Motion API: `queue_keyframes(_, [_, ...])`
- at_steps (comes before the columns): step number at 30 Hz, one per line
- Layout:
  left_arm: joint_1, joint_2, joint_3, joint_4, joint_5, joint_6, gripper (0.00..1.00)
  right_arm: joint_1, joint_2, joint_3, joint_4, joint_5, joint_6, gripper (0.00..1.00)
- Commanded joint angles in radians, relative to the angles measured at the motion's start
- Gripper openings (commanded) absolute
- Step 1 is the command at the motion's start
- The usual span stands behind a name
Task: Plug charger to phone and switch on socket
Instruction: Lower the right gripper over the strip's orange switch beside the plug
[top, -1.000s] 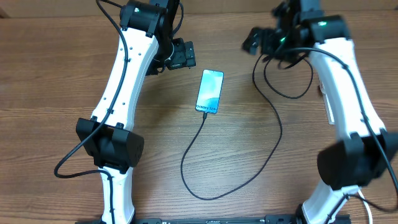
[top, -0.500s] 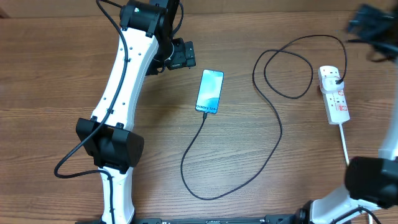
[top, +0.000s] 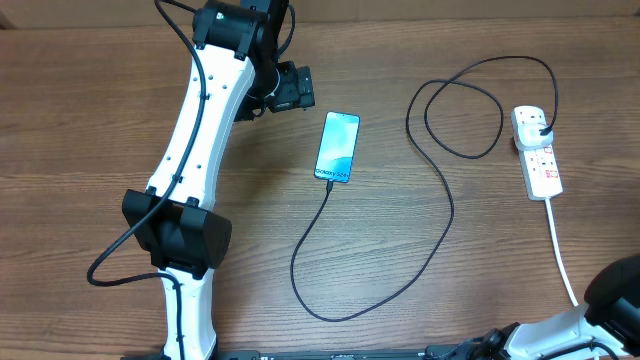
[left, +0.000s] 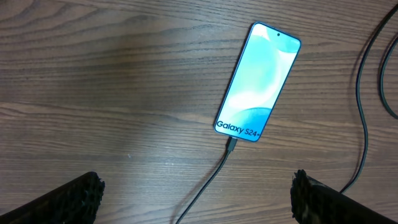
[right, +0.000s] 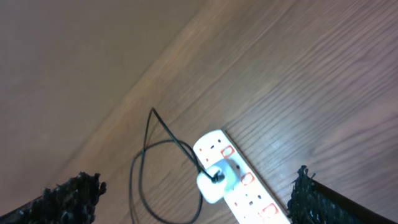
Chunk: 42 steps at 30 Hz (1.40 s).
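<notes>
Your right arm (top: 618, 292) has swung clear. A second ago it hung over the socket (top: 537, 152), half a second ago it was a blur at the top right edge, and now only its base shows at the lower right. The socket, the plug (top: 541, 124) in it and the cable (top: 452, 208) loop are now uncovered.

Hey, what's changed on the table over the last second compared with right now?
The right arm has swung away from over the socket, off to the right and nearly out of the overhead view. The right gripper is open and empty. The socket, mostly hidden before, now shows with the charger plugged in. The phone and left gripper stayed put.
</notes>
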Motion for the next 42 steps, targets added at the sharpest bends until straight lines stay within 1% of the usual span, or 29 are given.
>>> queue_keyframes(1, [-0.006,0.01,-0.002,0.001,-0.015,0.019,1.0,0.037,-0.006,-0.124,0.097,-0.064,-0.032,1.0])
queue_keyframes(5, [-0.006,0.01,-0.002,0.001,-0.015,0.019,1.0,0.078,-0.006,-0.246,0.22,-0.064,-0.031,1.0])
queue_keyframes(16, [-0.006,0.01,-0.002,0.001,-0.015,0.018,1.0,0.149,-0.002,-0.453,0.41,0.019,-0.015,1.0])
queue_keyframes(18, [-0.006,0.01,-0.002,0.001,-0.015,0.019,0.99,0.149,0.004,-0.463,0.418,0.046,0.016,1.0])
queue_keyframes(23, [-0.006,0.01,-0.002,0.001,-0.015,0.018,1.0,0.149,0.006,-0.492,0.417,0.099,0.017,1.0])
queue_keyframes(33, [-0.006,0.01,-0.002,0.001,-0.015,0.019,1.0,0.149,0.02,-0.554,0.457,0.098,0.014,1.0])
queue_keyframes(37, [-0.006,0.01,-0.002,0.001,-0.015,0.019,1.0,0.154,0.027,-0.6,0.507,0.087,0.014,1.0])
queue_keyframes(42, [-0.006,0.01,-0.002,0.001,-0.015,0.018,1.0,0.181,0.03,-0.616,0.546,0.088,0.014,1.0])
